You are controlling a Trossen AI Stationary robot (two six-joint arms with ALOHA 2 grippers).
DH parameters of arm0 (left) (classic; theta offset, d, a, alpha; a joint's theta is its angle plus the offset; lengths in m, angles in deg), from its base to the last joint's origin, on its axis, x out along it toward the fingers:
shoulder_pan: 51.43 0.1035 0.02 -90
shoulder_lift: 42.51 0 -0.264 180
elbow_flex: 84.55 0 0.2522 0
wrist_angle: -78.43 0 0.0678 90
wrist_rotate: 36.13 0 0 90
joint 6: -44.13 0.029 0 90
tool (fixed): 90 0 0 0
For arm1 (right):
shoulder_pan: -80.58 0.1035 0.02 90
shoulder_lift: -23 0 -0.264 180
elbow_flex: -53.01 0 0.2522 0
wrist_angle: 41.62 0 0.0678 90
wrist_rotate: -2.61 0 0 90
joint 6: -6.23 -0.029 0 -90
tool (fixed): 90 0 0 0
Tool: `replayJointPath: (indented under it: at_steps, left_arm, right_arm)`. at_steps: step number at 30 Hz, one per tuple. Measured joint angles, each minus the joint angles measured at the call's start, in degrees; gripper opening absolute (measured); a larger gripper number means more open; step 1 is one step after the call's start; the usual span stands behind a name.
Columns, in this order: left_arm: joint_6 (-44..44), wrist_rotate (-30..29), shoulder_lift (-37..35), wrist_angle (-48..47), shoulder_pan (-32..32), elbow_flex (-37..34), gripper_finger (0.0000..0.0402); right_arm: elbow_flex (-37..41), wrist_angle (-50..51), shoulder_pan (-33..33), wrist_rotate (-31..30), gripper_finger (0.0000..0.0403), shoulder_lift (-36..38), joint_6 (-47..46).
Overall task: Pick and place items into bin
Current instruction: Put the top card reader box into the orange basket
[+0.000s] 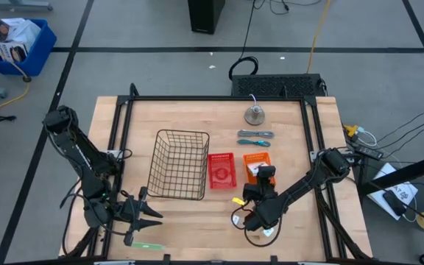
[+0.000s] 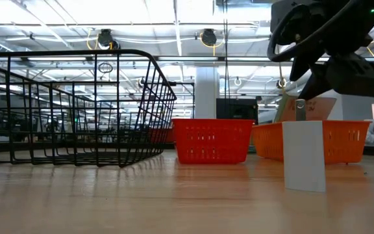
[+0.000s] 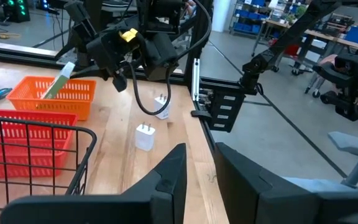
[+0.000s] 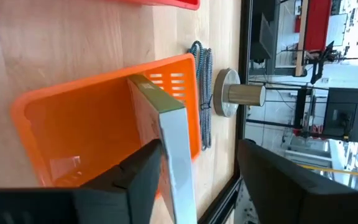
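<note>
My right gripper (image 4: 197,186) is open over the orange bin (image 4: 86,118), right of the red bin (image 1: 221,169). A thin box with a green edge (image 4: 169,137) stands slanted in the orange bin, close beside one finger (image 4: 138,180). A strip (image 1: 147,245) lies flat near the table's near edge. Two white blocks (image 3: 145,135) (image 3: 161,107) stand on the wood near the right arm; one block (image 2: 303,156) looms in the low view. Two bundled blue-grey cords (image 1: 255,138) lie beyond the orange bin. My left gripper (image 3: 201,168) is open, near the black wire basket (image 1: 179,163). My right gripper has the box lying along the inner side of one finger (image 4: 138,180), its far end (image 4: 145,87) down in the orange bin. The other finger (image 4: 278,180) stands well apart from it. I cannot tell whether the near finger touches the box.
A round metal weight with a post (image 1: 254,114) stands beyond the cords. A black cable loops in the air from the right arm (image 1: 241,221). Bare wood lies between the basket and the near edge. Black rails (image 1: 120,147) run along the table's sides.
</note>
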Motion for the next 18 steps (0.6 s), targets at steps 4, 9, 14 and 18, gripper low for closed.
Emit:
replayJointPath:
  at_steps: [4, 9, 14, 18]
  left_arm:
    - [-0.02, 0.01, 0.0, 0.0, 0.0, 0.0, 0.0088]
    - [-0.04, 0.03, 0.0, 0.0, 0.0, 0.0, 0.0088]
    - [-0.04, 0.03, 0.0, 0.0, 0.0, 0.0, 0.0088]
    - [0.15, 0.02, 0.0, 0.0, 0.0, 0.0, 0.0088]
  right_arm:
    - [0.0, 0.19, 0.01, 0.02, 0.0235, 0.0, -0.72]
    - [-0.64, 0.16, 0.03, 1.49, 0.0248, 0.02, -0.76]
    - [-3.4, 0.14, 0.03, 9.53, 0.0251, 0.07, 3.46]
    - [-6.19, 0.14, 0.06, 13.27, 0.0251, 0.07, 6.23]
